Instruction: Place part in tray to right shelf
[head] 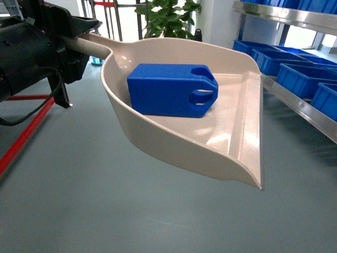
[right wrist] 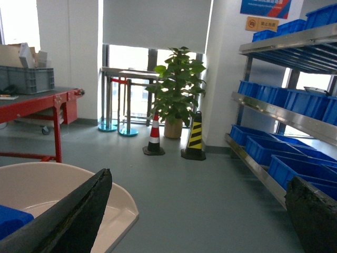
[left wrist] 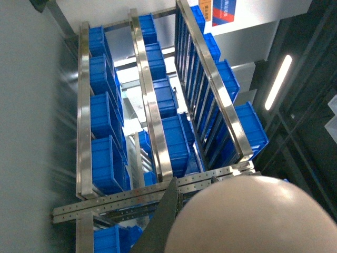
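In the head view the left claw [head: 79,39], at about 10 o'clock, pinches the long handle of the beige tray [head: 158,142], which hangs in the air above the grey floor [head: 79,200] with its flat front lip turned toward 4 o'clock. The blue part [head: 171,89] lies on its side inside the tray, near the back wall, its bevelled end with the two slot cutouts pointing to 3 o'clock. The right shelf [head: 300,105] runs along the 2 to 3 o'clock edge, well apart from the tray's lip, with blue crates [head: 297,79] sitting on it. A red frame [head: 26,132] shows low at 9 o'clock. The left wrist view sees the tray's curved underside at 5 o'clock, with the steel rails of the rack and rows of crates beyond. In the right wrist view the right claw [right wrist: 195,216] is spread wide with nothing between its fingers; past it stand a potted plant [right wrist: 176,87], two traffic cones [right wrist: 154,137] and a red-framed tabletop [right wrist: 31,103].
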Controlling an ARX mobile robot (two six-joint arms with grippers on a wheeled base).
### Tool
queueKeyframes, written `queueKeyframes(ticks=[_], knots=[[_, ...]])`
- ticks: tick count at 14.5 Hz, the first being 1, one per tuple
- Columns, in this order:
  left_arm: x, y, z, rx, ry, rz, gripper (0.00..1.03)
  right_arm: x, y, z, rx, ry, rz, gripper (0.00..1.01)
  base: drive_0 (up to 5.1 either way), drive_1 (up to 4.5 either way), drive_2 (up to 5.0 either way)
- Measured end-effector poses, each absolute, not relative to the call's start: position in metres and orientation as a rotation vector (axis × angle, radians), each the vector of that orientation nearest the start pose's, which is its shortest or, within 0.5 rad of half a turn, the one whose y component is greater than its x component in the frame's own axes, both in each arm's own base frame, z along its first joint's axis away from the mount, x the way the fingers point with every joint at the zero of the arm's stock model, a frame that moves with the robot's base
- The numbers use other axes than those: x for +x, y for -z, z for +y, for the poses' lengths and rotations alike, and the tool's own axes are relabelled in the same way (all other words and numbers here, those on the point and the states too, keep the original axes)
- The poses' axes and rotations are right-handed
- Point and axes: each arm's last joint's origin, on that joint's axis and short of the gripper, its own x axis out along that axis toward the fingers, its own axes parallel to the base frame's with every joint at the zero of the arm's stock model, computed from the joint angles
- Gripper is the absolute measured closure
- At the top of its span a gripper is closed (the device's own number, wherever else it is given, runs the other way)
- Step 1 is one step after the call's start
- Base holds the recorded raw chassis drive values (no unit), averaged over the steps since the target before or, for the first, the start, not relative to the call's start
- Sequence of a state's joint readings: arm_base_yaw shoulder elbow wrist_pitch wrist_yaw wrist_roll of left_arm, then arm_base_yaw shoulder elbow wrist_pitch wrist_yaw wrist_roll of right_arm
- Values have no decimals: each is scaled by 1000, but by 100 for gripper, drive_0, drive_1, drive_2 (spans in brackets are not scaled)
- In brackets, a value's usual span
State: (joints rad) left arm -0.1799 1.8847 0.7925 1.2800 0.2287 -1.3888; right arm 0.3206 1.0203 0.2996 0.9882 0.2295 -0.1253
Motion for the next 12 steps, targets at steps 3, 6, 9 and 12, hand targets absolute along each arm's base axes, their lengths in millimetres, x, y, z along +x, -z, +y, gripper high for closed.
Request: queueKeyframes(ticks=[3,6,9,12], knots=[[355,-183,-70,-1359,465,121,91,190,-237,56,-52,-74,-262,3,-161,-161,-161],[355,-183,-70,-1359,466,122,91,190,-237,56,-52,-74,-262,3,-160,-160,-160],[355,-183,-70,-1359,466,122,91,190,-237,56,-52,-74,-262,3,-158,-158,-158],[355,-183,-70,-1359,466,122,91,190,-237,56,-52,-74,-262,3,-158,-158,-158]])
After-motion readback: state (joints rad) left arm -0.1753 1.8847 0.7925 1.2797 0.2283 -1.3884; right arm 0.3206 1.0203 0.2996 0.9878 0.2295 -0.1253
